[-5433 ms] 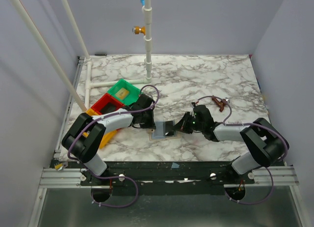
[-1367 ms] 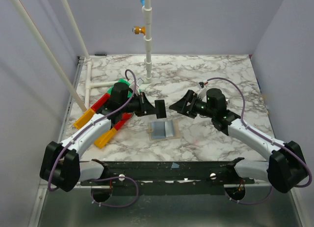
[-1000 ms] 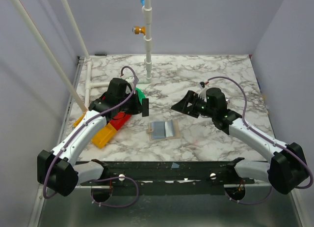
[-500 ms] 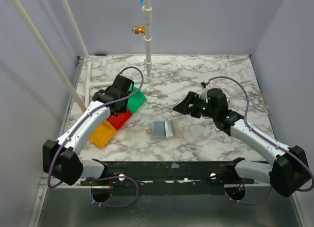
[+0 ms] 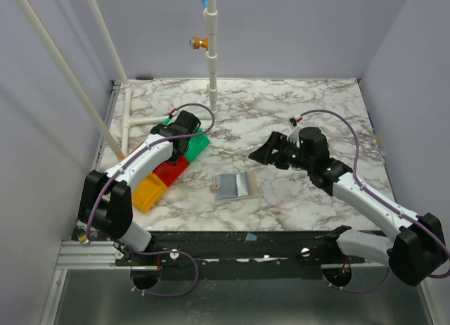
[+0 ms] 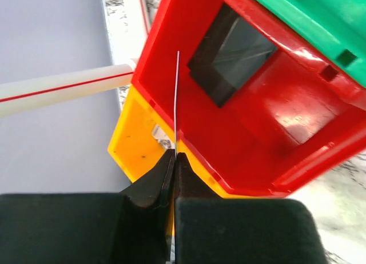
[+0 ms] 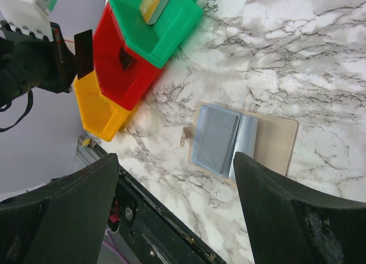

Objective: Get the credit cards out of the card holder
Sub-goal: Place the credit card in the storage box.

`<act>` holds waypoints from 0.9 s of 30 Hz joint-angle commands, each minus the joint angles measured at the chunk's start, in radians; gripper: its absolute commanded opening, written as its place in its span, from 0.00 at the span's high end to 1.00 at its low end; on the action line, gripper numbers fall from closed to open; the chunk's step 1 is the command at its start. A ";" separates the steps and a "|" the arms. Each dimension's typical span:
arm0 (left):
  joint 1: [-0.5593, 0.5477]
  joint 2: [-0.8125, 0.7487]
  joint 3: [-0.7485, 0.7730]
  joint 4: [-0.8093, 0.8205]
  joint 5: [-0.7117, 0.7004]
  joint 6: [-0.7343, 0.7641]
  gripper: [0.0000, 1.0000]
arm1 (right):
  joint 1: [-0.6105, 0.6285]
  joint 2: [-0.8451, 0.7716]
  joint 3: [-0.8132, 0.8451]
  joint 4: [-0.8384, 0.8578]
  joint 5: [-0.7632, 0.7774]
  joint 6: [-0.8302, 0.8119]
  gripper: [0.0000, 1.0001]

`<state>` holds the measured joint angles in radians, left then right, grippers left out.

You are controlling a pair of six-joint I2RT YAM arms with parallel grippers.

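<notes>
Card holder [image 5: 233, 186] is lying open and flat on the marble table [image 5: 295, 107], lower centre of the top view, with its grey-blue lining facing up and a tan border showing around it. Left gripper [image 6: 175, 156] is hovering over the trays at left-centre of the top view. Its jaws are pressing together on a dark credit card [image 7: 84, 45]. In the left wrist view that card is showing edge-on as a thin pale line over the red tray [image 6: 269, 121] wall. A second dark card [image 6: 229, 61] is lying in the red tray. A tan-gold card [image 7: 153, 4] is leaning in the green tray [image 7: 171, 30]. Yellow tray [image 6: 134, 147] is sitting just beside the red one. Right gripper [image 7: 176, 161] is hanging up and right of the holder in the top view, jaws wide apart, gripping nothing.
</notes>
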<state>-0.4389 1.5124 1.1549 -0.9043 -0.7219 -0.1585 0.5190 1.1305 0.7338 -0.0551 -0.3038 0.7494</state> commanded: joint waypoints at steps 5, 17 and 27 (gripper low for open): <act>-0.007 0.037 -0.017 0.130 -0.192 0.143 1.00 | 0.006 -0.013 0.006 -0.009 -0.021 -0.013 0.15; -0.036 0.086 -0.131 0.377 -0.184 0.399 1.00 | 0.007 -0.028 -0.006 -0.009 -0.018 -0.015 0.15; -0.038 0.170 -0.145 0.419 -0.152 0.433 1.00 | 0.006 -0.026 -0.011 -0.008 -0.020 -0.014 0.15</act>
<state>-0.4736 1.6455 1.0122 -0.5194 -0.8898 0.2489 0.5190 1.1198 0.7334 -0.0547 -0.3054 0.7483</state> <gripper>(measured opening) 0.012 0.849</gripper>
